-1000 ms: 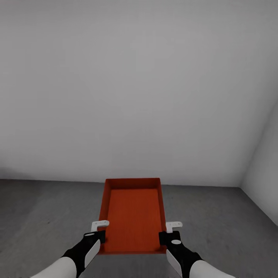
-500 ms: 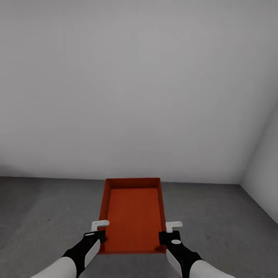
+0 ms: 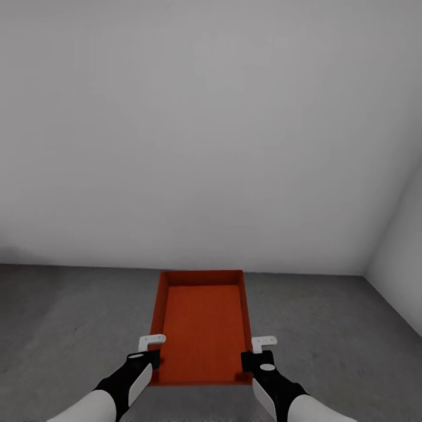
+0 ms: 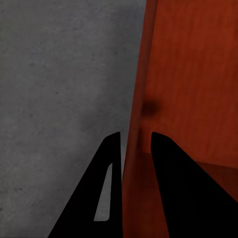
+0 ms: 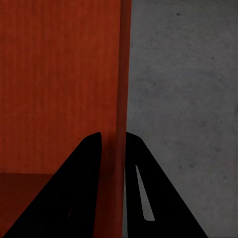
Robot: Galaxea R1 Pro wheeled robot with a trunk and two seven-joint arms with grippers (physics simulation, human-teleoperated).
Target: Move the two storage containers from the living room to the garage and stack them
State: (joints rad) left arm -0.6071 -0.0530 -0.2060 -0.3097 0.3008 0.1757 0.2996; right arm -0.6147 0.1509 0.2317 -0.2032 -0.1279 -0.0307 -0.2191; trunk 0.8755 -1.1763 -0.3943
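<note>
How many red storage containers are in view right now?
1. The container is held between the left gripper and the right gripper, above the concrete floor. A second may be elsewhere.

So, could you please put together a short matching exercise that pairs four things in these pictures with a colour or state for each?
Things:
1. storage container
2. floor
3. wall
4. left gripper

Colour or state:
A. plain white
B. clamped on a side wall of the box
C. red-orange, open-topped
D. dark grey, mottled

Pairs: 1-C, 2-D, 3-A, 4-B
</note>
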